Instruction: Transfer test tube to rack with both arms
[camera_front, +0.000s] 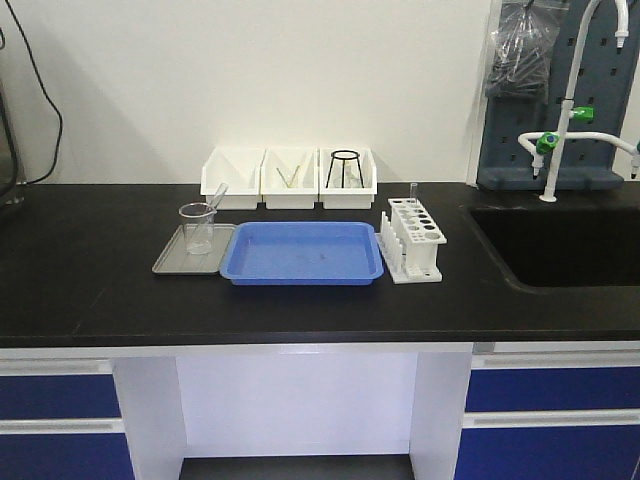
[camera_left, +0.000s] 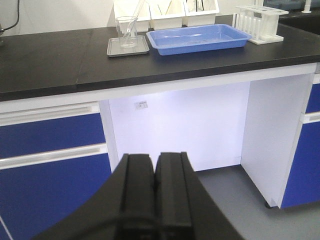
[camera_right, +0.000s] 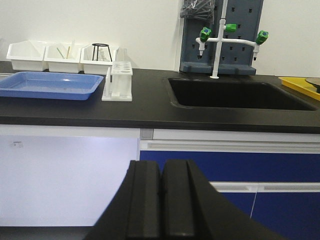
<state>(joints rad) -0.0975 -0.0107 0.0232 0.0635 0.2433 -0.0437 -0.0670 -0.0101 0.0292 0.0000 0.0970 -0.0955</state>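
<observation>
Currently the slender clear glass test tube (camera_front: 217, 197) leans in a wide glass beaker (camera_front: 198, 227), well apart from the white plastic rack (camera_front: 413, 240). It is probably light, slick and fragile, so grip near its rim. The black left gripper (camera_left: 154, 170) and right gripper (camera_right: 163, 172) have their fingers together, empty.

The counter (camera_front: 100, 270) is smooth matt black. The blue tray (camera_front: 300, 279) is glossy plastic, and the grey tray (camera_front: 170, 267) on its left looks like dull metal. The beaker (camera_front: 198, 230) and tube (camera_front: 216, 198) are clear glass. The rack (camera_front: 415, 240) and far bins (camera_front: 232, 187) are smooth white plastic. The left gripper (camera_left: 154, 175) and right gripper (camera_right: 162, 185) are matt black, seemingly plastic.
</observation>
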